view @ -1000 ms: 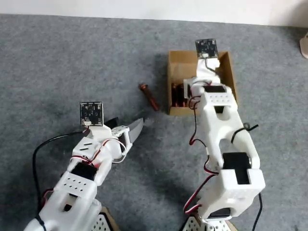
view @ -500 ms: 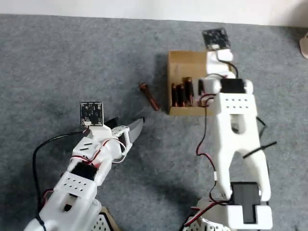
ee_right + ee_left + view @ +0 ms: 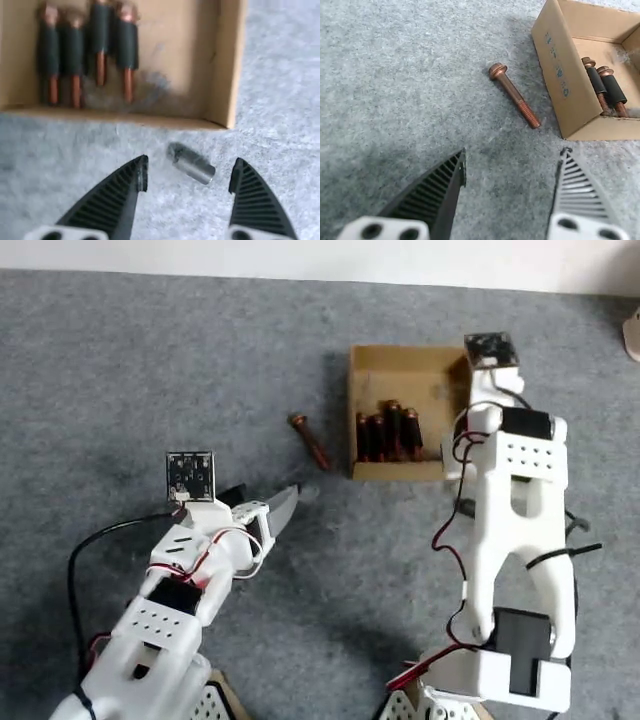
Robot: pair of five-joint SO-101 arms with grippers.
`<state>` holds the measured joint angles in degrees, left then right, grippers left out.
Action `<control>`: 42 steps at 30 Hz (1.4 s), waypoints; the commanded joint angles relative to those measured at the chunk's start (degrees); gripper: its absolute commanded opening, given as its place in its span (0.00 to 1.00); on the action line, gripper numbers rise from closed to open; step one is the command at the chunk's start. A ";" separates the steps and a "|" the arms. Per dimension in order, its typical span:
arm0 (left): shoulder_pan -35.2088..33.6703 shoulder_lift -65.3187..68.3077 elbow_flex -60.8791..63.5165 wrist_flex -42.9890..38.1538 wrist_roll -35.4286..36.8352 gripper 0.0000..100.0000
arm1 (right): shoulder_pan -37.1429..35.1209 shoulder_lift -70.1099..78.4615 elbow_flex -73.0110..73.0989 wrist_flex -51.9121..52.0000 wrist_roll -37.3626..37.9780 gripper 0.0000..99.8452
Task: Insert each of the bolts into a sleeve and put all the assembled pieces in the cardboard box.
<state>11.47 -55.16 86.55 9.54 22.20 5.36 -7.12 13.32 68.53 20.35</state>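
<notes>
A bare copper bolt [image 3: 310,440] [image 3: 514,95] lies on the grey carpet just left of the cardboard box [image 3: 412,365] [image 3: 559,75] [image 3: 227,65]. Several sleeved bolts [image 3: 388,432] [image 3: 87,47] lie side by side inside the box. In the right wrist view a loose dark sleeve [image 3: 191,163] lies on the carpet just outside the box wall, between the fingers of my open right gripper [image 3: 190,167]. My left gripper [image 3: 513,154] [image 3: 270,492] is open and empty, a short way from the bare bolt on the side nearer the arm's base.
The right arm [image 3: 505,455] stands over the carpet along the box's right wall. A pale object [image 3: 632,335] sits at the far right edge. Open carpet stretches to the left of the bolt and between the two arms.
The right arm has swung rightward from above the box to beside its right wall, uncovering the sleeved bolts. The left arm and the bare bolt have not moved.
</notes>
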 commanded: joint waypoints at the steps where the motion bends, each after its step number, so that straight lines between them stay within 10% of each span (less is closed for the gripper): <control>1: -0.13 -0.75 -0.31 0.09 -0.62 0.27 | 0.92 -0.31 0.92 2.15 8.53 0.24; 31: -0.13 -0.40 -0.31 0.00 -0.62 0.27 | 12.35 6.11 5.76 8.31 48.79 0.24; 42: -0.13 -0.40 -0.22 0.00 -0.62 0.27 | 9.80 6.81 6.29 -0.13 50.46 0.24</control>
<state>11.47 -55.16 86.55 9.54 22.20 16.88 -0.18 19.91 69.32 70.11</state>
